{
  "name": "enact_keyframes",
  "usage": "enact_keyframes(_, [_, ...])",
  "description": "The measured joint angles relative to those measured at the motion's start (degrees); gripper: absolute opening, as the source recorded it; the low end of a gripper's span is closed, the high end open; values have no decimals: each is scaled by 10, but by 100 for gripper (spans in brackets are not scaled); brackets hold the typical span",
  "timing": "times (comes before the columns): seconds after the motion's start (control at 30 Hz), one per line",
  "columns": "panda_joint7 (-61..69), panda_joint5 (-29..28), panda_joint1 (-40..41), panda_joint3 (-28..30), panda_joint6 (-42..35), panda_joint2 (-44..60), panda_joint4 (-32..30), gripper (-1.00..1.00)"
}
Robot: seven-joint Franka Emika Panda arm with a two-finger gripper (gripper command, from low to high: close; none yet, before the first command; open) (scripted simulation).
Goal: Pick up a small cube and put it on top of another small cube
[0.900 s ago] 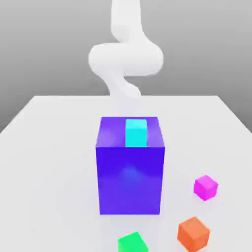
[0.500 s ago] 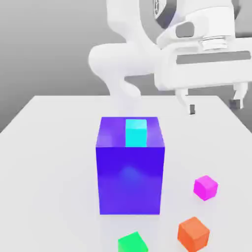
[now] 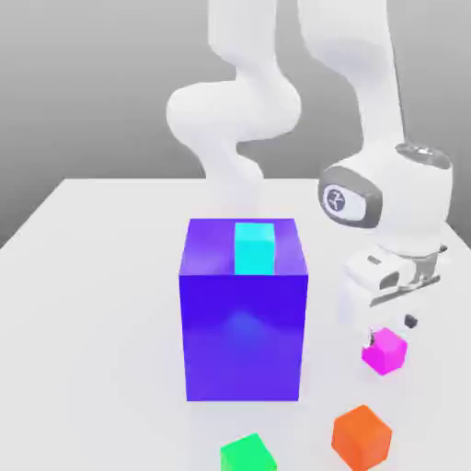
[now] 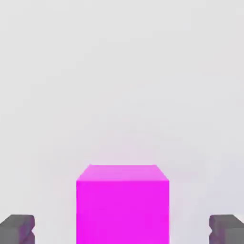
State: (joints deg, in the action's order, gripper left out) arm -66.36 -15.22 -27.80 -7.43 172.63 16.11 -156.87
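Hovering just above the small magenta cube (image 3: 384, 350) at the lower right of the exterior view, the hand (image 3: 390, 325) is open and holds nothing. The cube sits on the worktop (image 3: 92, 313), not yet grasped. The green cube (image 3: 248, 454) waits at the bottom edge; lifting and stacking remain.

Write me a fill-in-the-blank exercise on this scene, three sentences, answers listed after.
1. The gripper hangs just above the small cube coloured ____.
2. The cyan cube sits on top of the big ____ block.
3. In the hand view the fingertips stand on either side of the magenta cube, so the gripper is ____.

Answers: magenta; blue-violet; open
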Motion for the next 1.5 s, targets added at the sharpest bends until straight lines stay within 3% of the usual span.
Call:
enact_keyframes(0.03, [-7,-8,-13,15,12,14,3,-100])
enact_keyframes(0.27, [-9,-11,-14,16,13,15,3,-100])
enact_keyframes(0.47, [70,95,32,-54,-73,-96,-21,-100])
enact_keyframes(0.63, [58,131,54,-39,-149,-81,39,-100])
enact_keyframes(1.0, [-99,159,90,45,-288,14,210,-100])
enact_keyframes(1.5, [-537,205,76,170,-302,15,240,-100])
